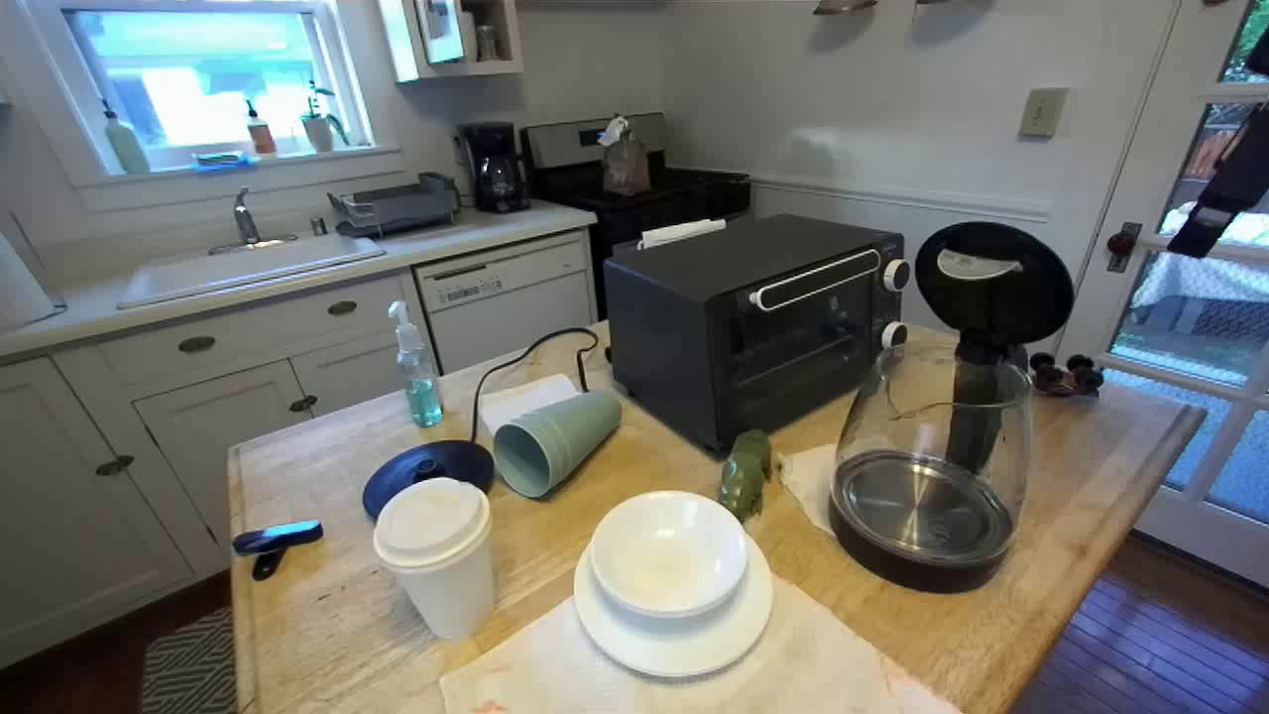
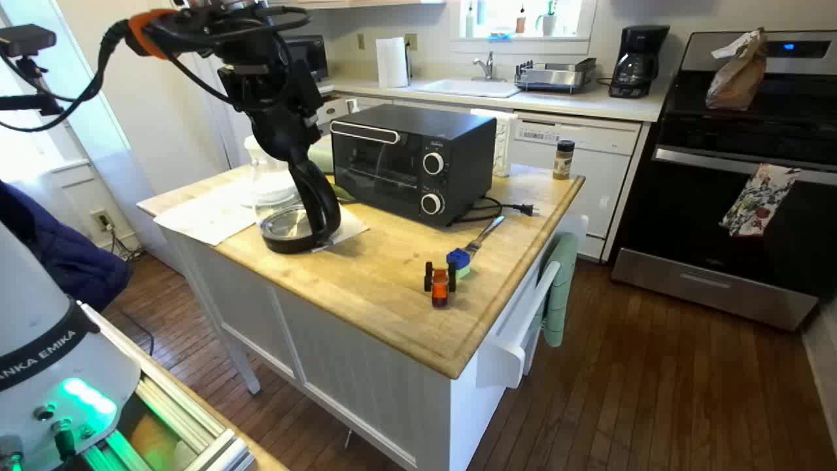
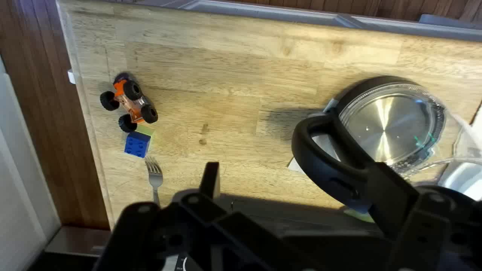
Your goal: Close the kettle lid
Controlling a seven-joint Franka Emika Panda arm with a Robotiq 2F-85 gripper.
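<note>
The clear glass kettle (image 1: pixel 932 476) stands upright on the table, also in an exterior view (image 2: pixel 288 222) and at right in the wrist view (image 3: pixel 388 124). Its round black lid (image 1: pixel 996 283) is raised, tilted back above the black handle (image 2: pixel 320 199). My gripper (image 2: pixel 271 98) is just above and in front of the lid. In the wrist view my gripper (image 3: pixel 301 184) is open, fingers wide apart. The right finger overlaps the top of the handle and hides the lid; I cannot tell whether it touches. A dark piece at the right edge of an exterior view may be my gripper.
The black toaster oven (image 1: pixel 753 317) stands beside the kettle. A white bowl (image 1: pixel 669 555) on a plate, a white cup (image 1: pixel 436 565) and a green item (image 1: pixel 746 476) are nearby. A toy car (image 3: pixel 130 101), blue block (image 3: pixel 137 144) and fork (image 3: pixel 154 177) lie on the handle side.
</note>
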